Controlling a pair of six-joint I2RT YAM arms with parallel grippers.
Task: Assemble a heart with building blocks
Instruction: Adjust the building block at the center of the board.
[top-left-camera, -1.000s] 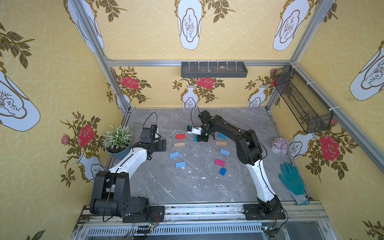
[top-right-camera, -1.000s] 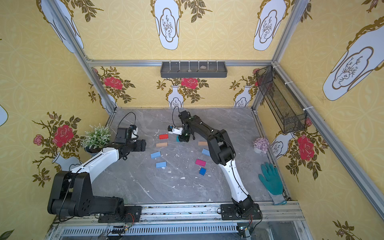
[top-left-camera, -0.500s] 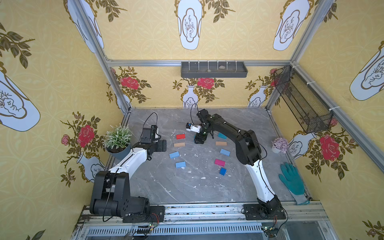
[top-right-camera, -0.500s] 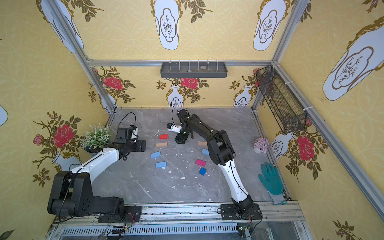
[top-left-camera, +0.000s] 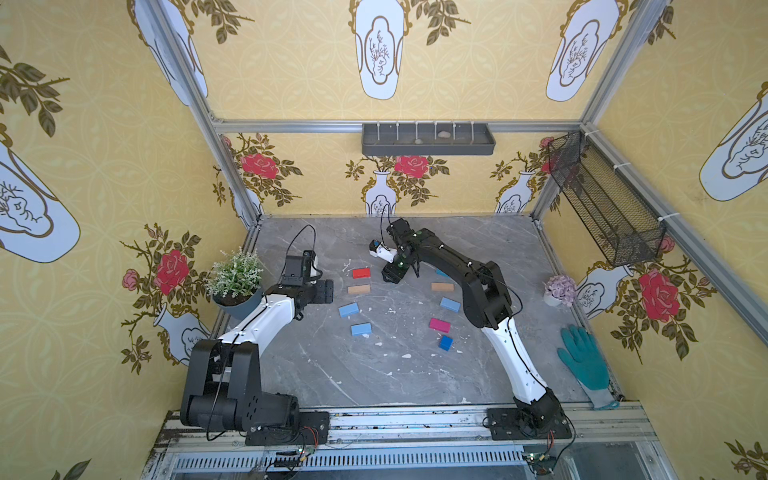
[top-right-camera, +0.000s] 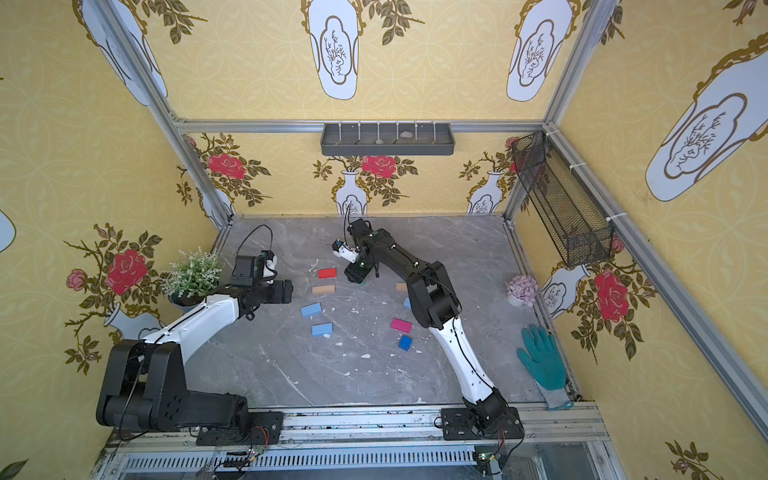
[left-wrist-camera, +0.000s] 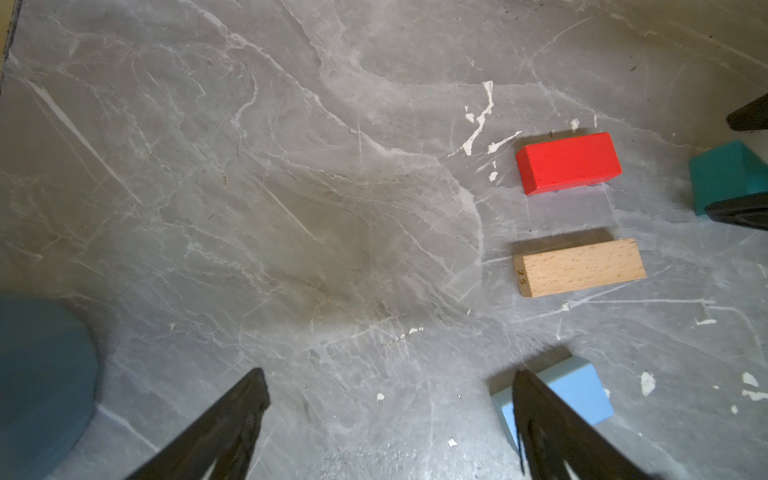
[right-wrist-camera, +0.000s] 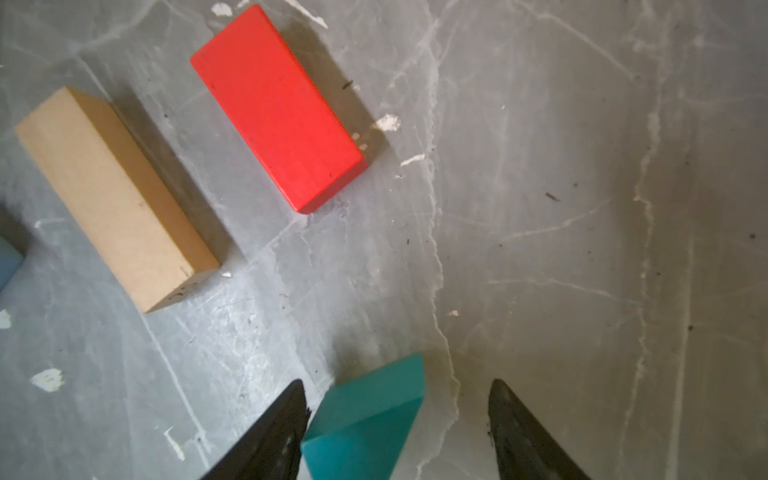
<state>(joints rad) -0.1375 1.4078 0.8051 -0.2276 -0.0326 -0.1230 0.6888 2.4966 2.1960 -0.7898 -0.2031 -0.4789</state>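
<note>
The right gripper (right-wrist-camera: 397, 384) hangs low over the table (right-wrist-camera: 582, 208) with its jaws apart, straddling the teal triangle (right-wrist-camera: 365, 419); the triangle appears to rest on the stone at the notch of the heart (top-left-camera: 359, 289), near the red block (right-wrist-camera: 278, 108) and the tan block (right-wrist-camera: 112, 195). One finger (right-wrist-camera: 286, 419) sits touching or almost touching the triangle's side while the other stands clear, so nothing is grasped. The left gripper (left-wrist-camera: 387, 371) is likewise spread and empty, hovering beside the heart's left flank with one finger in front of a light blue block (left-wrist-camera: 582, 390). In both top views the blocks lie as a loose outline in the middle of the table, gaps between them, the dark blue cube (top-left-camera: 445, 342) at the near end of the right side. The likeliest fault, as I judge it, is the near finger dragging or tipping the triangle if the right arm draws off sideways rather than straight up; a wedge could roll onto another face. Closing off-centre would shove it toward the far finger; the blocks look light on smooth stone, so any nudge could slide them. The right arm also crosses above the heart's right side, and a low sweep could scatter it.
</note>
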